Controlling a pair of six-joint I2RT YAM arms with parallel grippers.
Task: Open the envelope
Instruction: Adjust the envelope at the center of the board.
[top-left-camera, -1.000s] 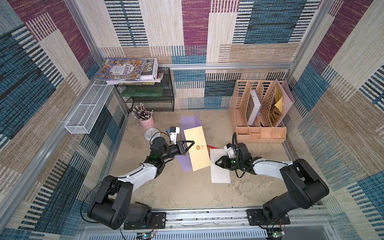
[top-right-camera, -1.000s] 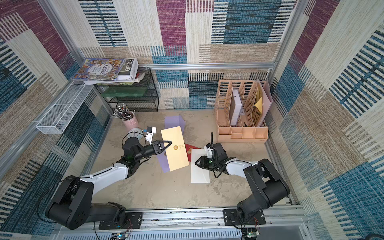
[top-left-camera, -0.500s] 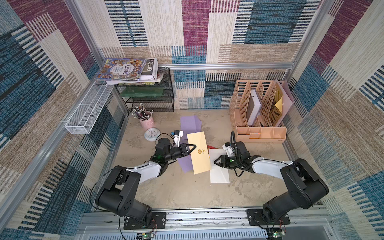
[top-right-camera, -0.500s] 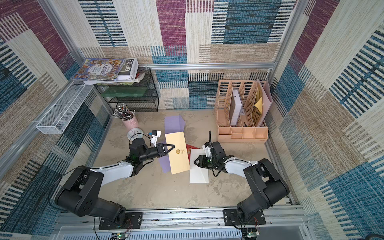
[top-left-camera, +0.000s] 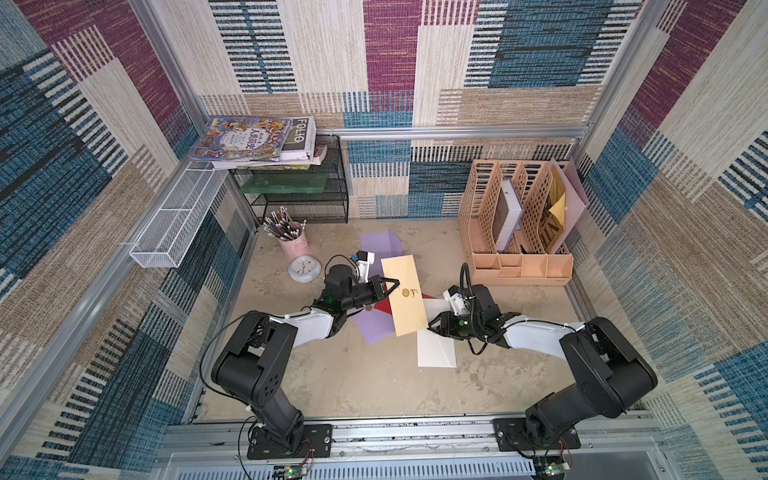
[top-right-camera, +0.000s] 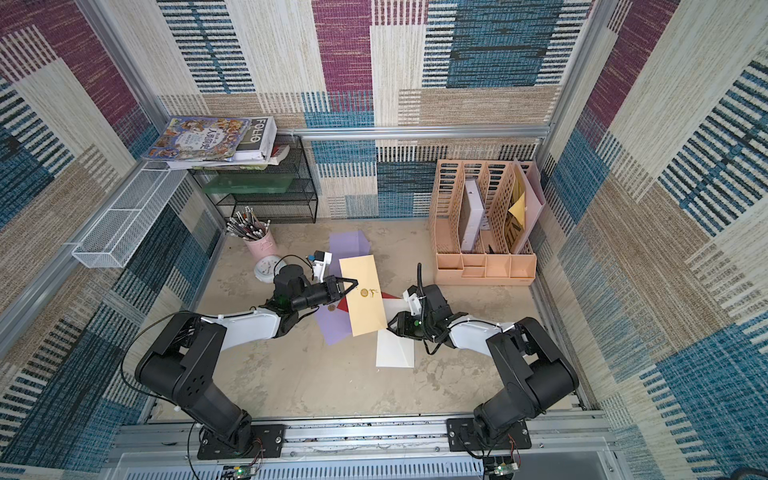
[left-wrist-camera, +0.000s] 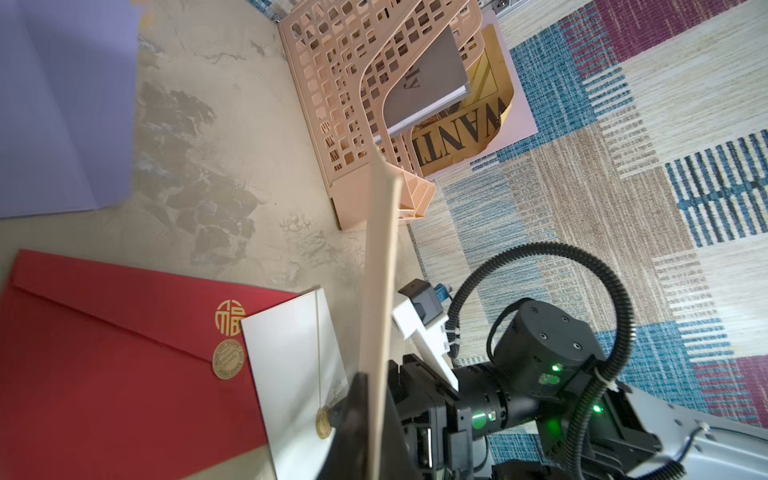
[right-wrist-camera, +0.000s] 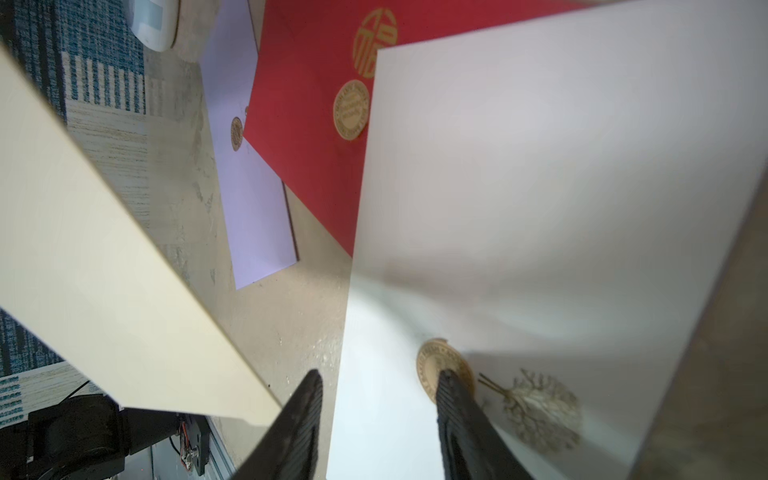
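Hanging tilted over the counter (top-left-camera: 365, 374), the cream envelope (top-left-camera: 409, 313) is pinched edge-on in the left claw (top-left-camera: 391, 286); right claw (top-left-camera: 433, 327) gapes over the white envelope (top-left-camera: 436, 351). A hard tug at the seal (top-left-camera: 405, 293) could slip that thin grip

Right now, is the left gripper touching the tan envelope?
Touching. The left wrist view shows the tan envelope edge-on, pinched in the shut left gripper, with a dark finger pressed against each face.
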